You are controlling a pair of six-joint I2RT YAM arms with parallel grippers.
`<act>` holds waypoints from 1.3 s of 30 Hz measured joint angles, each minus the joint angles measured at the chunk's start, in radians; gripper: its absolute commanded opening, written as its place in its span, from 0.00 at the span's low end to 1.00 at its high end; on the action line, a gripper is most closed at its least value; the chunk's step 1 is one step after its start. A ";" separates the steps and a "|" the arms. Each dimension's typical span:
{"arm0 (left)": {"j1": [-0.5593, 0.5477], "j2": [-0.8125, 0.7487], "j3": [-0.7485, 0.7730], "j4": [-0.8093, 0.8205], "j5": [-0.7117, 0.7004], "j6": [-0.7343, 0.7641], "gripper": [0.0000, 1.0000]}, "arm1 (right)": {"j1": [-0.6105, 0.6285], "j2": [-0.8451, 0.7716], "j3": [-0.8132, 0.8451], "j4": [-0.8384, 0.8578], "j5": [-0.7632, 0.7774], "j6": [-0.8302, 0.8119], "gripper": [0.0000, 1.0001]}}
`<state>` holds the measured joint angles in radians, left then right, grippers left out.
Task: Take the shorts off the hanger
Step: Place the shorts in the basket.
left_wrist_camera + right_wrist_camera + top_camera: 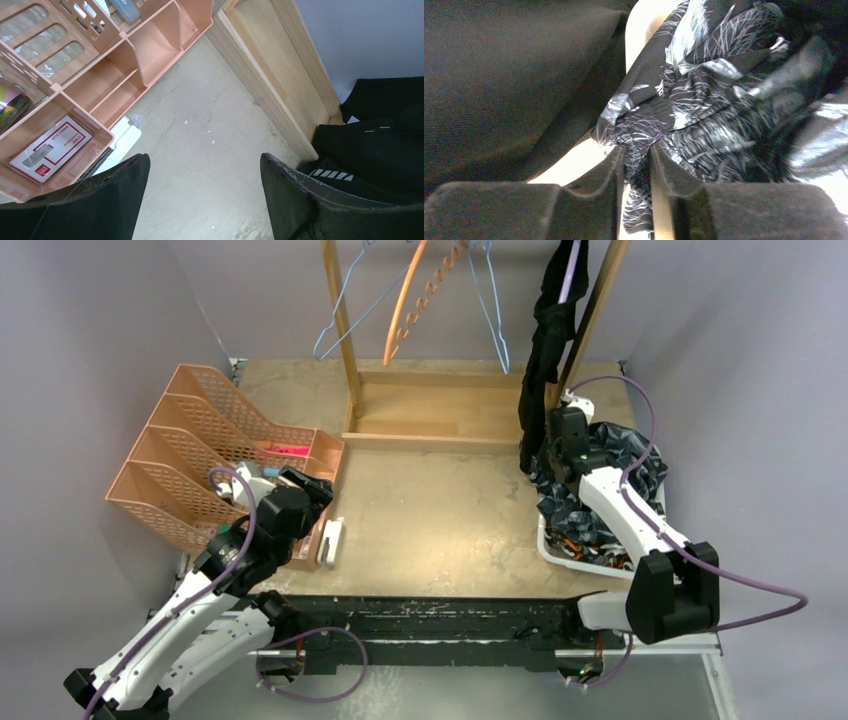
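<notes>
The black shorts (545, 350) hang from a hanger at the top right of the wooden rack (430, 425), draped down along its right post, with their lower end close to the surface (440, 510). Just right of them, the camo shorts (625, 455), dark grey-blue with pale streaks, lie heaped in a white bin (548, 540) at the right edge. The right arm reaches to where the two pairs meet. In its wrist view the right tool (638, 156) is nearly closed, with only a narrow slot between the fingers (599, 172), and a fold of the camo shorts is pinched in that slot, the loose end trailing below. A dark cloth (504, 75) fills the left of that view; I cannot tell which pair it is. The left tool (202, 167) is spread wide and has hold of nothing, with bare surface showing between its fingers. It sits over the left part of the surface, beside the near end of an orange organizer (200, 430), and a small white block (330, 540) lies against that end. Three bare hangers (400, 310) hang from the rack's top bar, two blue wire ones and an orange one between them
</notes>
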<state>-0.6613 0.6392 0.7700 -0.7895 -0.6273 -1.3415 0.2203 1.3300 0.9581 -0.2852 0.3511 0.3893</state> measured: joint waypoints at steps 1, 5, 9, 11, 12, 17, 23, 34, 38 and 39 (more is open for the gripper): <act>0.000 0.000 0.000 0.000 0.000 0.000 0.80 | 0.001 -0.003 0.000 0.000 0.000 0.003 0.13; 0.000 0.000 0.000 0.000 0.000 0.000 0.80 | 0.002 -0.041 0.000 -0.003 0.005 0.019 0.00; 0.000 0.000 0.000 0.000 0.000 0.000 0.80 | 0.002 -0.091 0.001 -0.029 0.026 0.042 0.00; 0.000 0.000 0.000 0.000 0.000 0.000 0.80 | 0.002 -0.122 0.002 -0.048 0.047 0.048 0.00; 0.000 0.000 0.000 0.000 0.000 0.000 0.80 | 0.002 -0.142 0.003 -0.063 0.067 0.049 0.00; 0.000 0.000 0.000 0.000 0.000 0.000 0.80 | -0.013 -0.240 0.029 -0.116 0.203 0.056 0.00; 0.000 -0.002 0.000 -0.001 0.000 0.000 0.80 | -0.147 -0.248 0.031 -0.111 0.274 0.051 0.00; 0.000 -0.016 0.000 -0.004 0.000 0.000 0.80 | -0.219 0.071 -0.116 0.053 0.127 0.113 0.00; 0.000 -0.017 0.000 -0.004 0.000 0.000 0.80 | -0.230 0.101 -0.109 0.082 0.101 0.119 0.01; 0.000 -0.018 0.000 -0.004 0.000 0.000 0.80 | -0.232 0.092 -0.109 0.082 0.096 0.119 0.05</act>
<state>-0.6613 0.6212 0.7700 -0.7937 -0.6277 -1.3415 -0.0116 1.4223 0.8486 -0.2031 0.4473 0.5079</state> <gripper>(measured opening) 0.806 0.016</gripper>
